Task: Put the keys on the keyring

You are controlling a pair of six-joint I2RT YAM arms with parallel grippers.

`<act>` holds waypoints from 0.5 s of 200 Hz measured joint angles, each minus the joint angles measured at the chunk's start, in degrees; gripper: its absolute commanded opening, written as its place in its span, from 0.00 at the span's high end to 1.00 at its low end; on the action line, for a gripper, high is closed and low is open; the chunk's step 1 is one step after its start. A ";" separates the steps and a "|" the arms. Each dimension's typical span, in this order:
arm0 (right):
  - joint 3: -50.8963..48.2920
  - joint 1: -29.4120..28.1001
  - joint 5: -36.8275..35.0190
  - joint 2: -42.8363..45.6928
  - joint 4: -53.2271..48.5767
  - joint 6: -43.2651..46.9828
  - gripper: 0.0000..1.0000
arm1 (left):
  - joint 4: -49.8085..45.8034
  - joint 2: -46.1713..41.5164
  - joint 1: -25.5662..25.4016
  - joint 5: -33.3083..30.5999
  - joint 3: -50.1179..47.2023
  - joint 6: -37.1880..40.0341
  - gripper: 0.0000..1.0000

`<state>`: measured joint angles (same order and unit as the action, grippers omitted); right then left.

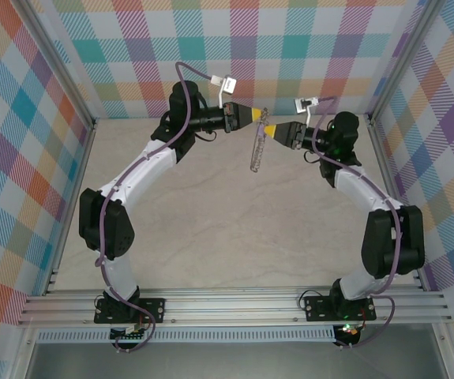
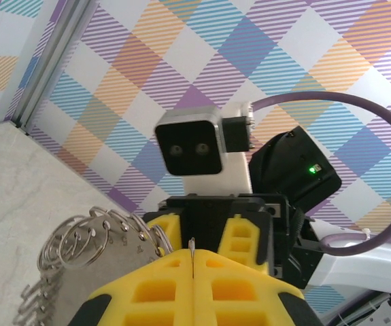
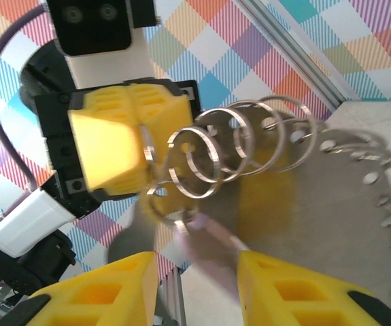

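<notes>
Yellow-fingered right tool [image 3: 196,258] has its open fingers around the blurred lilac key [image 3: 207,239] just before the keyring [image 3: 249,146], whose silver loops hang aloft over the tabletop [image 1: 211,229]; beyond, the left tool [image 3: 141,146] is clamped on the ring's rim, with the plaid wall [image 3: 249,41] behind it.

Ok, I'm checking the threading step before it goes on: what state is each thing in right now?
left gripper, shut on the keyring's edge.
keyring, held up in the air, loops facing the other gripper.
key, blurred, between the right gripper's fingers and up against a ring loop; cannot tell if threaded.
right gripper, jaws partly apart, not gripping the key.
green light on the right arm, lit.
</notes>
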<state>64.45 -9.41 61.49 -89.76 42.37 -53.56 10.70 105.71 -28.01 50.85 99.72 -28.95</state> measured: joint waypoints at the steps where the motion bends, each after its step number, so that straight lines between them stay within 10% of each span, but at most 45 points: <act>1: -0.02 0.00 0.00 0.07 0.00 0.00 0.63 | 0.00 -0.02 0.00 0.00 -0.02 0.00 1.00; 100: 0.42 -1.86 -0.02 1.11 -0.37 0.55 0.61 | 0.07 -0.15 0.00 0.09 -0.15 -0.20 1.00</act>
<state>64.86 -11.27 61.47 -88.64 42.00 -53.01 10.76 105.56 -28.01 50.94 99.57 -29.15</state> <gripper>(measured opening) 0.384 0.049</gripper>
